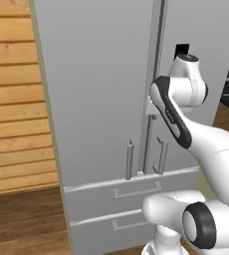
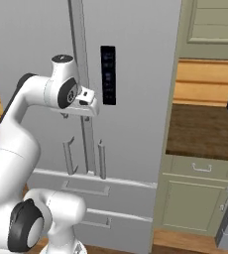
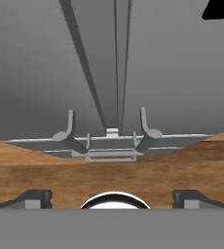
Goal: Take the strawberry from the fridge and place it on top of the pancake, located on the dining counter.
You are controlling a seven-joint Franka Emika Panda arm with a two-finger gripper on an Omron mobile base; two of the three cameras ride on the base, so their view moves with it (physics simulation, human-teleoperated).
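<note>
The two-finger gripper (image 3: 112,197) has its jaws spread wide, gripping nothing — apparently poised close to the tall light-grey two-door fridge (image 1: 101,99), near the seam between its shut doors and above the vertical bar handles (image 2: 69,155). The strawberry is presumably inside.

fridge (image 1: 101,89) doors shut, blocking shelves, bar handles (image 2: 102,158) reachable

Fridge (image 1: 101,99) top cut off, interior seemingly hidden
</note>
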